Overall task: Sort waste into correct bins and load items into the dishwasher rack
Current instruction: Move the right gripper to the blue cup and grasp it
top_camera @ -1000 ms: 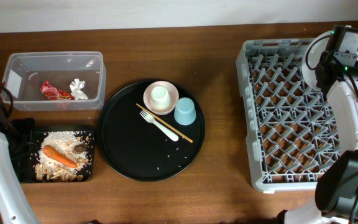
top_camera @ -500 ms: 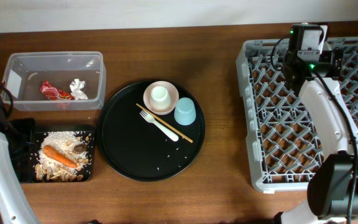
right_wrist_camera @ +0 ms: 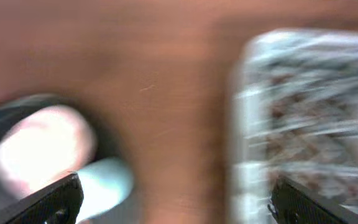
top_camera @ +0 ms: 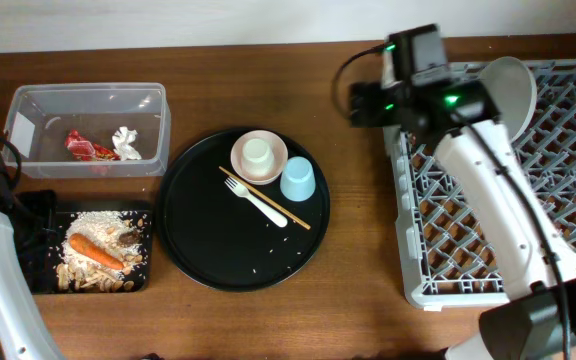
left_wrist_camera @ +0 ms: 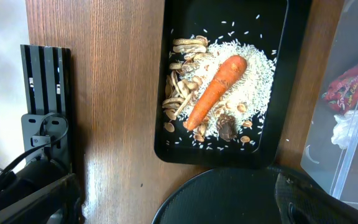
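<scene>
The right pincer (right_wrist_camera: pixel 176 199) hangs wide and empty over the bench (top_camera: pixel 358 220), beside the dishwasher rack (top_camera: pixel 448 260). The grey plate (top_camera: pixel 513 85) stands on edge at the rack's far side. Bowl (top_camera: pixel 259 156), cup (top_camera: pixel 298 180), fork (top_camera: pixel 260 202) and chopsticks (top_camera: pixel 290 214) lie on the round black tray (top_camera: pixel 208 250). The left pincer (left_wrist_camera: pixel 179 199) gapes wide near the carrot (left_wrist_camera: pixel 216 90).

1. Robot test bench, staged as kitchen clean-up.
2. Black food tray under my left gripper, bare wooden table (top_camera: pixel 358 300) under my right gripper (right_wrist_camera: pixel 179 208); plain white wall (top_camera: pixel 168 20) beyond.
3. On tabletop, just beside my right gripper: dishwasher rack (top_camera: pixel 448 240).
4. Beside my left gripper: loose cable (left_wrist_camera: pixel 39 146), black bracket (left_wrist_camera: pixel 42 81).
</scene>
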Tool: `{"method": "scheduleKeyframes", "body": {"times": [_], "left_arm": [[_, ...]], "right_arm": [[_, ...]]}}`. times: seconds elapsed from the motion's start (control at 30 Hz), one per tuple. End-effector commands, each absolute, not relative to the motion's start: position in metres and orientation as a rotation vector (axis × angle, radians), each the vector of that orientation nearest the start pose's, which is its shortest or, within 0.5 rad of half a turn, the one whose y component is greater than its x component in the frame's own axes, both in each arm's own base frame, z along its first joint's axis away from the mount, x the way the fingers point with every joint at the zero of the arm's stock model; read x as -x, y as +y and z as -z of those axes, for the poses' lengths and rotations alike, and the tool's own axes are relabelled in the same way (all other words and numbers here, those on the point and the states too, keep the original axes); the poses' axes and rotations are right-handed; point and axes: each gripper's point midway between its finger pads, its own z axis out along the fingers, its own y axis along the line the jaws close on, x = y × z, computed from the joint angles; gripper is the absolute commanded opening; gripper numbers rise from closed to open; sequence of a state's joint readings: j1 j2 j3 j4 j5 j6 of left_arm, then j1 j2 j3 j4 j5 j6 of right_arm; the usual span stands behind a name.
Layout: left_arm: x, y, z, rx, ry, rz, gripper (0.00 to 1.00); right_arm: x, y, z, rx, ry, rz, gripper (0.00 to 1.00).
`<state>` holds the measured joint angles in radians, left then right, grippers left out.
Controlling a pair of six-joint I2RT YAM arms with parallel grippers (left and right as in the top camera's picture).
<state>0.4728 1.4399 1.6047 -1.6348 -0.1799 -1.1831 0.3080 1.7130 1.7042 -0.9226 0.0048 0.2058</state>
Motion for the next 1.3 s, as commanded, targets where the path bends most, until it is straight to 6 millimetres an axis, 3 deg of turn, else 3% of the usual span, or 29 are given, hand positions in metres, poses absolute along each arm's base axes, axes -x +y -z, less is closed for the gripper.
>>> {"method": "scheduleKeyframes", "body": {"times": [0.0, 0.27, 0.4, 0.57, 0.8, 0.93, 1.27], "left_arm": [[-0.199, 0.138, -0.233, 2.217, 1.982, -0.201, 0.99], [-0.199, 0.138, -0.233, 2.218, 1.982, -0.201, 0.99], [-0.199, 0.138, -0.233, 2.217, 1.982, -0.201, 0.99], [-0.199, 0.138, -0.233, 2.218, 1.982, -0.201, 0.99], [-0.199, 0.138, -0.233, 2.218, 1.982, -0.201, 0.99], [-0.199, 0.138, -0.233, 2.218, 1.982, -0.201, 0.99], [-0.199, 0.138, -0.233, 2.218, 1.982, -0.201, 0.99]], "right_arm": [[-0.401, 0.200, -0.220, 0.268, 2.586, -0.431, 0.99], [-0.384, 0.237, -0.144, 0.408, 2.768, -0.319, 0.99], [-0.385, 0.237, -0.105, 0.421, 2.851, -0.260, 0.99], [-0.387, 0.237, -0.076, 0.427, 2.905, -0.233, 0.99], [-0.385, 0.238, -0.060, 0.436, 2.938, -0.216, 0.99], [-0.388, 0.239, -0.061, 0.435, 2.927, -0.221, 0.83], [-0.398, 0.243, -0.054, 0.455, 2.893, -0.222, 0.79]]}}
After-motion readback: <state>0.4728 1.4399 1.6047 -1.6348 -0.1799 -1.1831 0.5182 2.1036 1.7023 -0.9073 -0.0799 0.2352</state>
